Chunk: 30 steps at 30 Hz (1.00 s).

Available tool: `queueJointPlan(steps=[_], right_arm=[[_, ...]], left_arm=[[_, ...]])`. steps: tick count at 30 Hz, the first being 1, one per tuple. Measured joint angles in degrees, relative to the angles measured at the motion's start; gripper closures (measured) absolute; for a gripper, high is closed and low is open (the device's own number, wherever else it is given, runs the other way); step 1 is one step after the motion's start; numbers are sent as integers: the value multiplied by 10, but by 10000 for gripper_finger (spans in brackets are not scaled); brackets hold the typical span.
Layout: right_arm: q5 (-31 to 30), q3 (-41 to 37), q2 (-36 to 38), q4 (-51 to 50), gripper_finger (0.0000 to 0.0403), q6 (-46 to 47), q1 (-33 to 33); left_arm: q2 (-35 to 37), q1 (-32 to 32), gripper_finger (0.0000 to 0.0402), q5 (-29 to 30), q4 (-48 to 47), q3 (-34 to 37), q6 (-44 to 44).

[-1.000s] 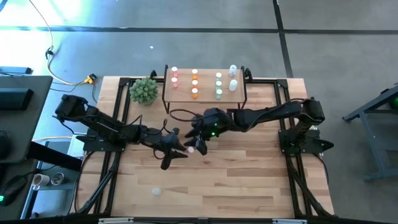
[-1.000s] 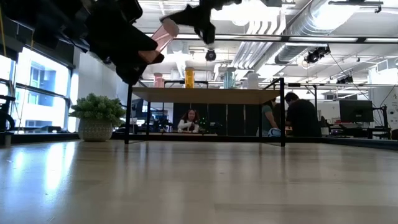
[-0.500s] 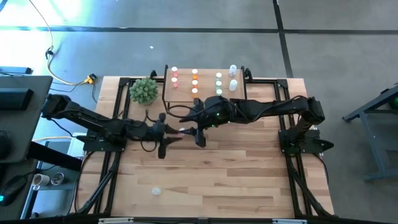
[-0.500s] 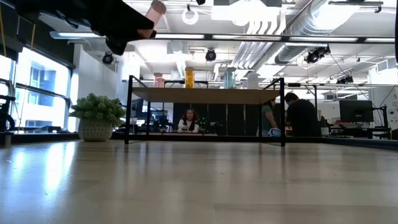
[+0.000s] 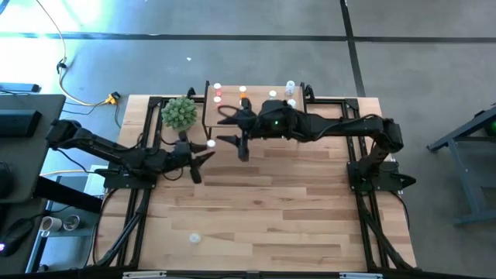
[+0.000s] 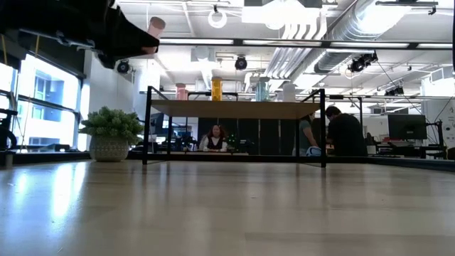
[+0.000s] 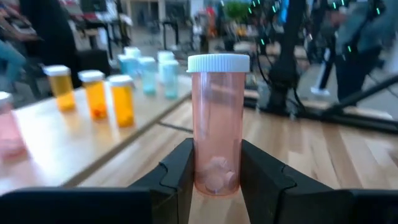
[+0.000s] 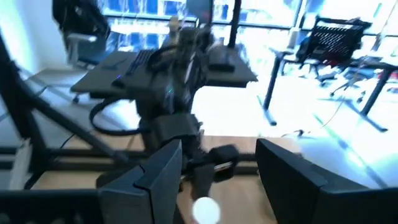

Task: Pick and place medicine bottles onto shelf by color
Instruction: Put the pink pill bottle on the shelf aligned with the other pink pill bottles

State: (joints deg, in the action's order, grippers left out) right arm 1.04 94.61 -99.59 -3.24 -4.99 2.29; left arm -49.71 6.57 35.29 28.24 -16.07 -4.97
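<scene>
One pink bottle (image 7: 217,124), white-capped and upright, is held closed-in between the fingers of the left claw (image 7: 216,163). It is carried clear above the tabletop (image 5: 294,209), just in front of the left end of the shelf (image 6: 234,109) and near the potted plant (image 5: 179,112). It has not yet been set down.

Most of the sorting is judged done. On the shelf, bottles are stood in rows by colour: pink at the left end, then orange, then green, then white at the right.

From above, seven caps are counted:
- two pink
- two orange
- one green
- two white

The rest of the shelf top is covered by the right arm. In the left wrist view, three orange bottles (image 7: 93,93) are counted in a row. At least three pale blue-green ones are seen behind them, and part of one pink bottle shows at the picture's edge. A full total cannot be given.

One small pale item (image 5: 194,239), taken to be a bottle, is left alone on the near part of the tabletop, well apart from the shelf. Two placements are therefore judged outstanding: the pink bottle in hand and this stray one.

The right claw (image 8: 219,163) is held open and empty, out over the shelf's front edge.
</scene>
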Motion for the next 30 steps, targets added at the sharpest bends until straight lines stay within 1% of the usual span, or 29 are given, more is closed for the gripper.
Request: queueJointPlan(steps=[5, 8, 12, 16, 18, 21, 26, 30], right_arm=[[24, 0, 0, 36, 205, -10, 24], [43, 0, 0, 59, 205, -14, 36], [67, 0, 0, 90, 205, -15, 49], [76, 0, 0, 117, 205, -29, 64], [90, 0, -1, 129, 205, -30, 74], [92, 0, -1, 143, 205, -27, 85], [91, 1, -1, 152, 205, -26, 99], [91, 25, -8, 127, 205, -14, 101]], left_arm=[[7, -15, 303, 16, 108, 48, 35], [7, -32, 302, 16, 143, 67, 37], [7, -54, 302, 13, 146, 72, 49], [7, -77, 302, -4, 155, 72, 71], [7, -90, 302, -6, 155, 72, 71], [7, -110, 302, -8, 155, 72, 71], [7, -142, 302, -49, 155, 72, 71], [7, -161, 302, -83, 155, 72, 67]])
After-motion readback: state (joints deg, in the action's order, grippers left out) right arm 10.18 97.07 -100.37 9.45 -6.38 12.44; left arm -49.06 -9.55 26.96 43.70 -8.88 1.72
